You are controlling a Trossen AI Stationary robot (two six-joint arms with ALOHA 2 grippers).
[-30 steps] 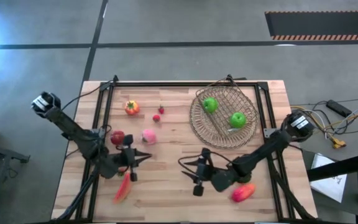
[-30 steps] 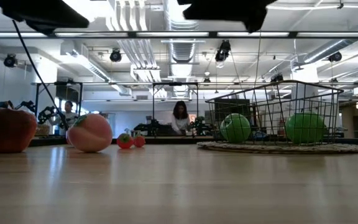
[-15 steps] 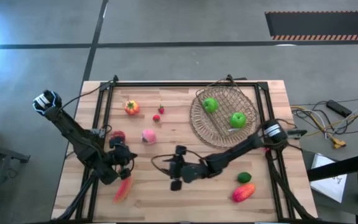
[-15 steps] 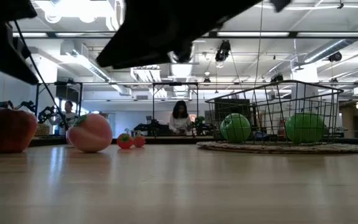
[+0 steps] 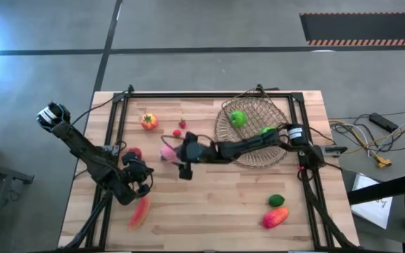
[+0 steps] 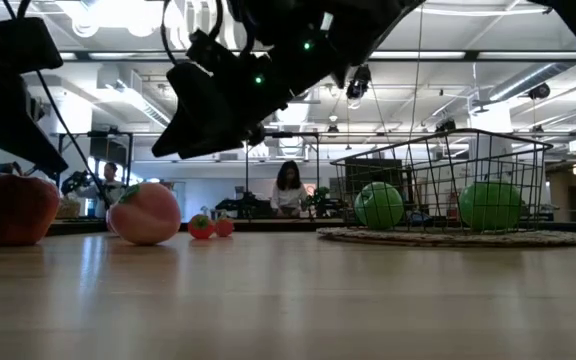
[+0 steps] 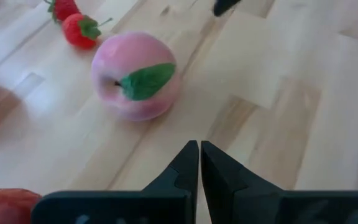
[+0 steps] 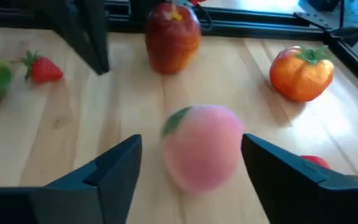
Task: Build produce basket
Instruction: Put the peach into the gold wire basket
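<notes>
r gripper (image 8: 188,165) lined up on pink peach (image 8: 204,146), jaws wide, nothing held.
peach sits on table dead ahead betw. its fingers, well apart from basket (image 5: 230,144); l gripper (image 7: 199,163) shut, empty, near but idle.

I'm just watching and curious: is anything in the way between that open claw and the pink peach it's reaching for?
Nothing visible. The right gripper is open, and the peach sits on bare wood straight ahead of its fingers. The red apple, tomato and strawberry lie beyond or off to the sides.
</notes>
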